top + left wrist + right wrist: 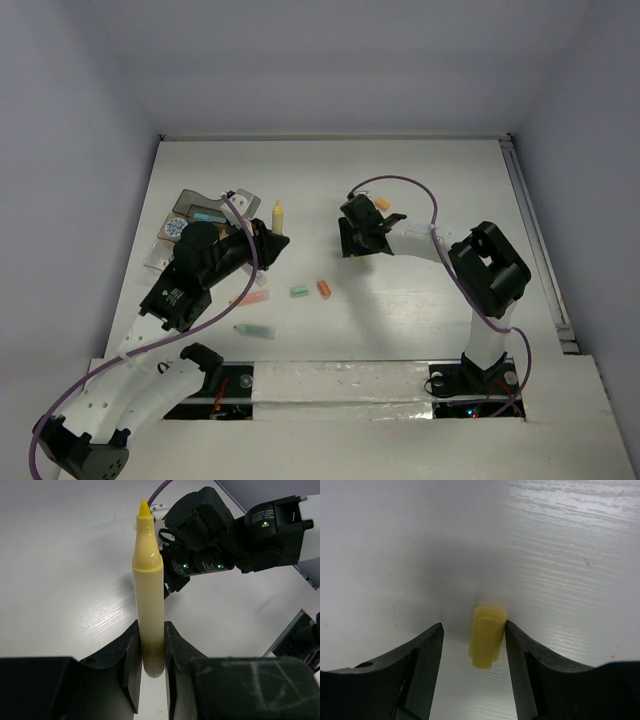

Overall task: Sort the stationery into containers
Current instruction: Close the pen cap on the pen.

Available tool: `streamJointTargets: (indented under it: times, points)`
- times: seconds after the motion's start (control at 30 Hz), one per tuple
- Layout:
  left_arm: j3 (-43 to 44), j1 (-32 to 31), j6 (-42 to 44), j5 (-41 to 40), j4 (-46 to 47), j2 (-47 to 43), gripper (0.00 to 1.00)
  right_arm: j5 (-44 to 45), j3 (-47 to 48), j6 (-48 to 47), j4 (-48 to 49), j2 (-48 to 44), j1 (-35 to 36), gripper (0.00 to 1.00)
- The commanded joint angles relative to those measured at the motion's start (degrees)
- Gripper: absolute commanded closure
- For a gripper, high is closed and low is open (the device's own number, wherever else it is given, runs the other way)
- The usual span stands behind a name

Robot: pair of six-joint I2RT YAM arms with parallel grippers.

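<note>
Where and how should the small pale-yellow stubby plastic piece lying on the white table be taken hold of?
Pinch its two long side faces at mid-length, coming straight down from above. The pale-yellow stubby plastic piece lies flat on the white table, narrow enough to fit between the jaws; the right gripper straddles it, open, one jaw touching.

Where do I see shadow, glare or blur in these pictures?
Left wrist: yellow marker sharp, near fingers dark; pale sheen on the table. Right wrist: a broad soft shadow above the small yellow piece. Top external: even light, faint shadows.
</note>
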Motion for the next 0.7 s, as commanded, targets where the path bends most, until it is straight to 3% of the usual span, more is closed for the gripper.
streamJointTargets:
  times: [0.0, 0.17, 0.43, 0.6, 0.67]
  points:
    - [-0.1, 0.2, 0.6, 0.2, 1.6, -0.9, 1.0, 2.5, 0.9, -1.4, -7.0, 2.9, -0.2, 0.44]
    - [-0.2, 0.2, 0.6, 0.4, 1.6, -1.0, 1.0, 5.0, 2.1, -1.7, -9.8, 4.8, -0.2, 0.55]
    - [-0.2, 0.2, 0.6, 0.2, 1.6, -0.4, 1.0, 6.0, 4.5, -2.4, -10.1, 6.3, -0.2, 1.0]
    - [-0.2, 0.2, 0.6, -0.1, 1.6, 0.8, 1.0, 3.8, 5.8, -2.8, -6.7, 2.6, -0.2, 1.0]
    - [-0.2, 0.2, 0.6, -0.1, 1.6, 1.7, 1.0, 0.2, 3.6, -3.5, 0.2, -4.1, -0.2, 1.0]
